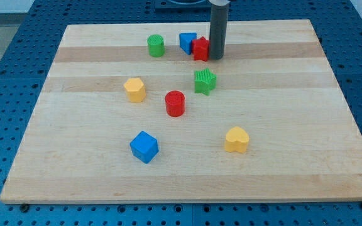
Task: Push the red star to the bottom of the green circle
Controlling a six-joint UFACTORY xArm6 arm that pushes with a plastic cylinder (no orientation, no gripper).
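Nearest me on the counter (36,182) sit the blue cube (144,147) and yellow heart (236,139), then the red cylinder (175,103), yellow hexagon (134,90) and green star (205,81). Far back, the red star (200,48) is wedged between the blue block (188,42) and my tip (215,58), which touches its right side. There's no claw here, only a rod. The green circle (156,45) lies left. I'd come round above the star, nudge it down, then left.
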